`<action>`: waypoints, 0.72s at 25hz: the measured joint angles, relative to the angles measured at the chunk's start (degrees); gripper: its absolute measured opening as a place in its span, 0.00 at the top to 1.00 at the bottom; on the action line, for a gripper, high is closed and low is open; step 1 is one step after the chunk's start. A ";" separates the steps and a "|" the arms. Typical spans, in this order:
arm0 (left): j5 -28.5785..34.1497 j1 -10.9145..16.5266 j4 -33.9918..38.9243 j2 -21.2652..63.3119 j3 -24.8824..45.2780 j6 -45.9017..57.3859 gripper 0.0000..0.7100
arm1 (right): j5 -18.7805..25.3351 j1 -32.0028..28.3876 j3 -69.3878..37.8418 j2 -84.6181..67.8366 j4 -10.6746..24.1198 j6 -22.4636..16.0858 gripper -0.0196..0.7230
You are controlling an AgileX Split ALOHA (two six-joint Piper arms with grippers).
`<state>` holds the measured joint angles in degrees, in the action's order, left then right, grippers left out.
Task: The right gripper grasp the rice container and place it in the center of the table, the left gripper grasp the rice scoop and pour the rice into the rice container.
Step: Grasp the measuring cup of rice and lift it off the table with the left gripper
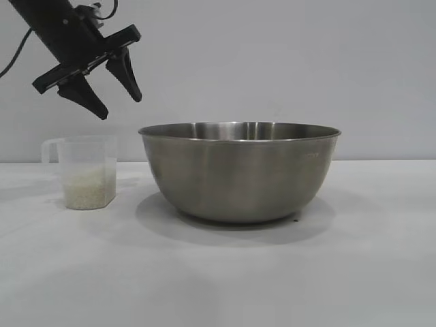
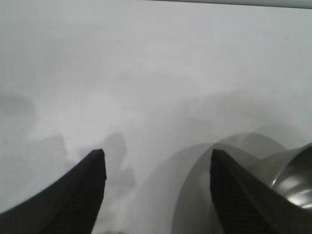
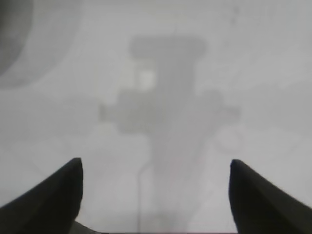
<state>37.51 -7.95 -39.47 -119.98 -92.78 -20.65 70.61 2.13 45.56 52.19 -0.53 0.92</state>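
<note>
bowl [image 1: 240, 174] stands mid-bench [image 1: 218, 272]; cup [image 1: 86, 172] of rice [image 1: 88, 193] beside it; left tool [image 1: 114, 92] hovers above, wide, empty; right tool [image 3: 156, 168] wide, empty.

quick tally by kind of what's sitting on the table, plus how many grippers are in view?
Steel bowls: 1, the rice container
Plastic cups: 1, the rice scoop, holding the rice
Grippers: 2, the left gripper and the right gripper, both open and empty
Total: 4

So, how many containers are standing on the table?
2: the rice container stands mid-table, and the rice scoop, holding rice, stands apart at its left in the exterior view. None seems hidden.
</note>
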 joint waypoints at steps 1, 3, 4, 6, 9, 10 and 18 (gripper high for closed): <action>0.00 0.00 0.00 0.00 0.00 0.00 0.43 | 0.09 0.00 -1.60 -3.08 0.00 -0.11 0.23; 0.00 0.00 0.00 0.00 0.00 -0.11 0.43 | 0.22 0.00 -4.22 -8.75 0.02 -0.11 0.23; 0.00 0.00 0.00 0.00 0.00 -0.11 0.43 | 0.22 0.00 -5.58 -11.87 0.02 -0.11 0.23; 0.00 0.00 0.00 0.00 0.00 -0.11 0.43 | 0.09 0.00 -7.86 -17.24 0.02 -0.11 0.23; 0.00 0.00 0.00 0.00 0.00 -0.11 0.43 | -0.51 0.00 -10.99 -24.86 0.02 -0.71 0.23; 0.00 0.00 0.00 0.00 0.00 -0.11 0.43 | -0.75 0.00 -11.58 -27.35 0.02 -0.99 0.23; -0.43 0.00 0.00 0.00 0.00 -0.11 0.43 | -4.80 0.00 -16.20 -43.89 0.02 -1.53 0.23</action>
<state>37.08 -7.95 -39.47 -119.98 -92.78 -20.76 65.80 2.13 29.36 8.30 -0.51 -0.62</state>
